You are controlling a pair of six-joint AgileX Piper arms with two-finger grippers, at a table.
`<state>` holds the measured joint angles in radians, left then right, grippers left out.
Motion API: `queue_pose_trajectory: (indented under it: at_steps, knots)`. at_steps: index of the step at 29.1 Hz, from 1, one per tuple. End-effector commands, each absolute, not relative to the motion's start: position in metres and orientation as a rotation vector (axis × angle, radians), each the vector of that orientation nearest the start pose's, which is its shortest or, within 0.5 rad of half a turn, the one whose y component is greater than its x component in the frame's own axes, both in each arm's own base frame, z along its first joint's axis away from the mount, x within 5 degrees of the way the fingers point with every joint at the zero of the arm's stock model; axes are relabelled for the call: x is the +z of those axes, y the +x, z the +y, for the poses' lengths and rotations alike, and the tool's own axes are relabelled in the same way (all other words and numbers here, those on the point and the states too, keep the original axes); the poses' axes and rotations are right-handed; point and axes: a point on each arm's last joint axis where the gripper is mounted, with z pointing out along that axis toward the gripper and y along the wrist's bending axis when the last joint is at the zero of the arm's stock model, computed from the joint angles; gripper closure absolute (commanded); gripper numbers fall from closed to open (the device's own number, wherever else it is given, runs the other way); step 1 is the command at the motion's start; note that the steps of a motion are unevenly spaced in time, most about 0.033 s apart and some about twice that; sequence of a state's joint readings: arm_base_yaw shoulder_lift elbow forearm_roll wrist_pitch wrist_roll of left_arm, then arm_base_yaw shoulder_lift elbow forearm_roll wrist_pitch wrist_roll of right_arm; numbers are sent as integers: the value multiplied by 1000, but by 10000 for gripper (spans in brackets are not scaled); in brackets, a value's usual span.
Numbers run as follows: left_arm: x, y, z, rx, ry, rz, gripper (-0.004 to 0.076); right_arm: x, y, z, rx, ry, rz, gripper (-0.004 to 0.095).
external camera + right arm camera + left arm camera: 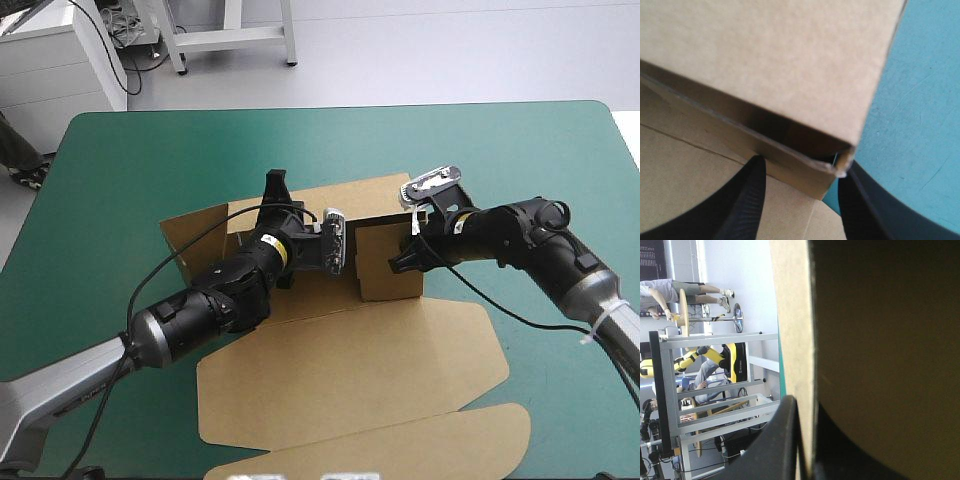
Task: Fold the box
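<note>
High view: I see the left gripper (275, 195) clenched on an upright wall of the box (350, 380), the right gripper (405, 262) part open around another raised wall's corner.

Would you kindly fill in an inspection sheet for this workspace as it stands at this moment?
Surface: the table has a teal-green cover that lies smooth.
Job's things: the box is brown board, partly folded, with walls raised at its middle and the lid flat toward the near edge.
Clutter: nothing seen.
Grippers: the left gripper is shut on an upright wall edge on the box's far side. The right gripper is part open around a raised wall's corner on its right side.
Cables: nothing seen beyond the robot's own.
Surroundings: nothing seen at or over the table.
</note>
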<state>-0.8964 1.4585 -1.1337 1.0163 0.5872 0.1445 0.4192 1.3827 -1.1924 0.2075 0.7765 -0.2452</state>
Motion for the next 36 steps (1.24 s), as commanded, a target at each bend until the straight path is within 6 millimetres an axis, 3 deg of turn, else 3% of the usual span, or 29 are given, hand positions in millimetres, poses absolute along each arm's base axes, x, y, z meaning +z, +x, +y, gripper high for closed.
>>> queue_pose_trajectory:
  at_steps: [1, 15, 27, 34, 36]
  knots:
    - [335, 231, -225, 563, 1553, 1439, 731, 366, 261, 130, 312, -676, 2163, 484]
    - [335, 231, -225, 556, 1551, 1445, 731, 345, 277, 137, 301, -679, 2219, 455]
    - [334, 231, -226, 540, 1551, 1449, 731, 345, 283, 140, 339, -621, 2196, 456]
    - [333, 230, -226, 528, 1548, 1456, 731, 326, 294, 145, 352, -612, 2259, 530]
    - [333, 230, -227, 526, 1548, 1453, 731, 320, 297, 148, 369, -598, 2286, 601]
